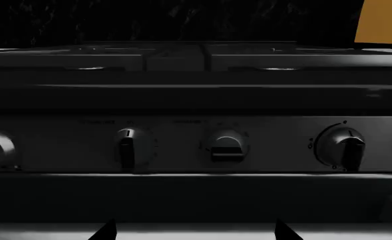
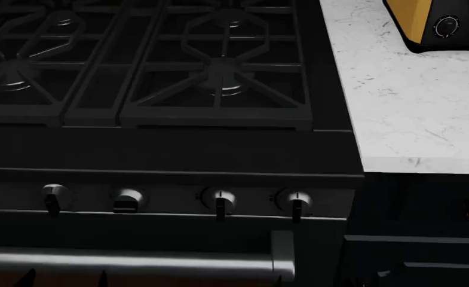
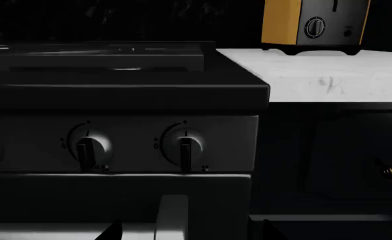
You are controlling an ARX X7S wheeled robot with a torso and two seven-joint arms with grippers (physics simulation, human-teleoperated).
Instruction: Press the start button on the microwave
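Note:
The microwave and its start button are out of view in all three views. My left gripper [image 1: 196, 233] is open and empty: only its two dark fingertips [image 1: 106, 231] show, wide apart, low in front of the stove's knob panel [image 1: 182, 145]. My right gripper [image 3: 190, 232] is also open and empty. Its fingertips [image 3: 112, 231] show in front of the stove's right end, by the oven door handle [image 3: 171, 215].
A black gas stove [image 2: 162, 72] with grates fills the head view, with several knobs [image 2: 218, 201] on its front panel. A white marble counter [image 2: 410, 107] lies to its right and carries a yellow toaster [image 2: 425, 21] with a dial. A dark cabinet [image 3: 342, 160] with a gold handle stands below the counter.

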